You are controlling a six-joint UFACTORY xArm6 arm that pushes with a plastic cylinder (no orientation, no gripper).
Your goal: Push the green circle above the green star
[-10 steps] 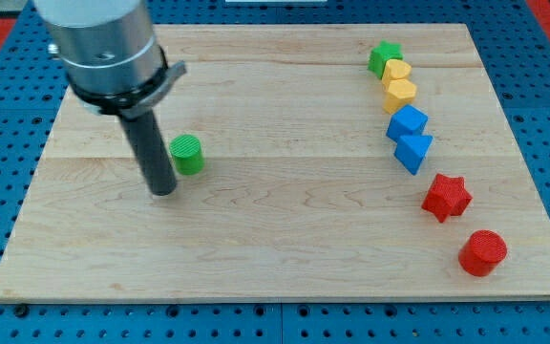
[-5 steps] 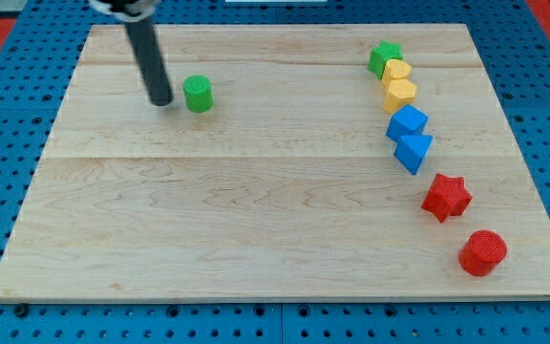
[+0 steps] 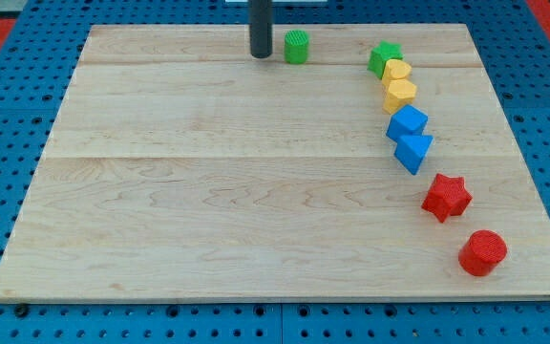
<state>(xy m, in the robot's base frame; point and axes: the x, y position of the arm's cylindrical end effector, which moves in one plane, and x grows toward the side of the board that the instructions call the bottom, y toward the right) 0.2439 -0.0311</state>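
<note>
The green circle (image 3: 297,47) stands upright near the view's top edge of the wooden board (image 3: 208,191), left of centre-right. My tip (image 3: 260,54) is just to its left, a small gap apart. The green star (image 3: 384,57) sits further right at the top of a curved row of blocks, roughly level with the circle and a little lower.
Below the green star run a yellow heart (image 3: 398,72), a yellow hexagon (image 3: 400,94), a blue block (image 3: 407,123), a blue triangle (image 3: 413,151), a red star (image 3: 446,197) and a red circle (image 3: 483,252). Blue pegboard surrounds the board.
The green circle has moved up and to the right, from the board's left part to near the top edge. My tip has followed it, staying on its left.
</note>
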